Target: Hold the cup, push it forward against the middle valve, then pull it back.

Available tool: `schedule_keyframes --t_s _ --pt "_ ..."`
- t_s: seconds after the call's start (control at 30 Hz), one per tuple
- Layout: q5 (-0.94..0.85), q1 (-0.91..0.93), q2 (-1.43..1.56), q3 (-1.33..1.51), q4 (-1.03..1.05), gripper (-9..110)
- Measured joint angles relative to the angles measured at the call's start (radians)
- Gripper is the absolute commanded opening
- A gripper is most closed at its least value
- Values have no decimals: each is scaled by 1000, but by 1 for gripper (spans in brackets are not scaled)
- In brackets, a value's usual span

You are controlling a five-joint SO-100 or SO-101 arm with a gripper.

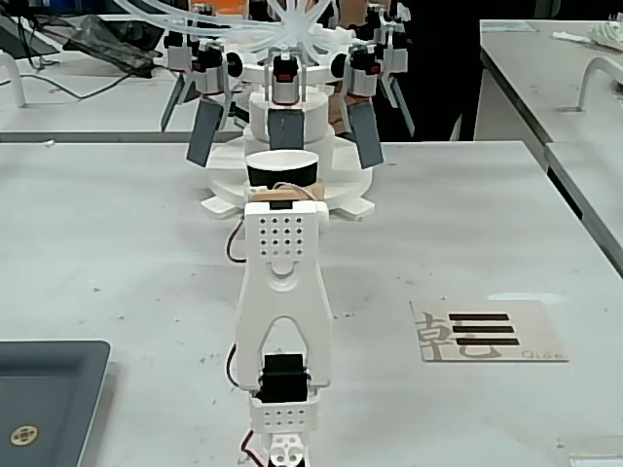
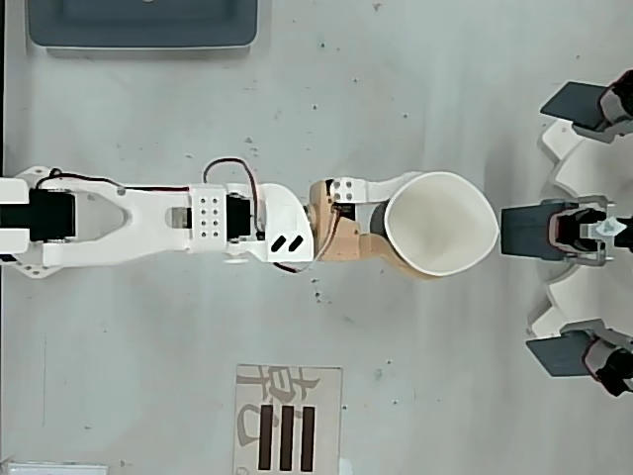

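Nearest us, the white arm (image 1: 282,321) reaches along the bench (image 1: 117,253) toward the middle valve (image 2: 529,232). We see its claw (image 2: 396,230) clamped around the cup (image 2: 440,224), whose squeezed rim sits just short of that valve, not touching.

The bench (image 1: 117,253) is a pale grey, lightly speckled tabletop, evenly lit with soft shadows. Near its right edge in the fixed view lies a beige card (image 1: 492,331) printed with a character and three dark bars. A dark grey tray (image 1: 44,399) sits at the near left corner. Behind the far edge stands another light table (image 1: 78,102) carrying black cables (image 1: 107,44), and to the right a further grey table (image 1: 550,68) with a white curved bracket (image 1: 596,78). Between them the background is dark.
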Motion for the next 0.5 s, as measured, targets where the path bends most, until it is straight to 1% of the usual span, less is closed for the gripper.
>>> schedule_keyframes --t_s 0.5 --pt "0 0 0 0 -8 4"
